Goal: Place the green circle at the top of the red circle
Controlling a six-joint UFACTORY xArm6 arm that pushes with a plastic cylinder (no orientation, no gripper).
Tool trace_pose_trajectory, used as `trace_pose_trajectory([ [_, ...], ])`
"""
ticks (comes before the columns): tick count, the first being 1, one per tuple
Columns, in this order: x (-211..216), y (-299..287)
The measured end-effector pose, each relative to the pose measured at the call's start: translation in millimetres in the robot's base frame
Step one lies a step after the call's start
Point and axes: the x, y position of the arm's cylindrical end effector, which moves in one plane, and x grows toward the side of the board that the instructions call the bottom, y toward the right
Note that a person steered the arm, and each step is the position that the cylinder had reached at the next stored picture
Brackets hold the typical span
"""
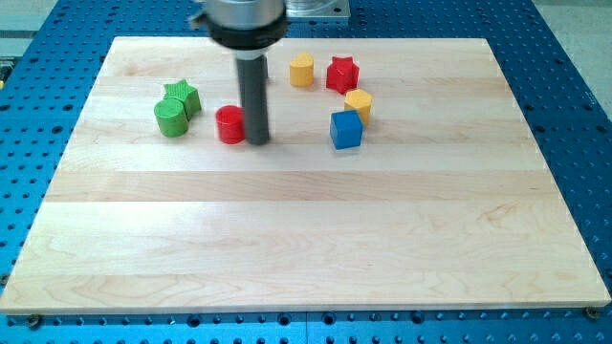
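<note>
The green circle (171, 118) sits on the wooden board at the upper left, touching a green star (183, 96) just above and to its right. The red circle (229, 124) lies to the right of the green circle, with a gap between them. My tip (258, 141) rests on the board right beside the red circle's right edge, touching or nearly touching it. The rod rises from there to the arm's dark end at the view's top.
A yellow block (302, 70), a red star (341, 74), a second yellow block (359, 103) and a blue cube (346, 129) cluster to the right of the rod. The wooden board (306, 239) lies on a blue perforated table.
</note>
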Motion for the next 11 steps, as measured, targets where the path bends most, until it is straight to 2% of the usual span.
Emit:
trace_pose_trajectory([
  [1, -49, 10],
  [2, 7, -13],
  [3, 40, -13],
  [4, 87, -75],
  [5, 72, -153],
  [6, 9, -141],
  [7, 4, -173],
  [8, -23, -129],
  [10, -29, -78],
  [11, -29, -105],
])
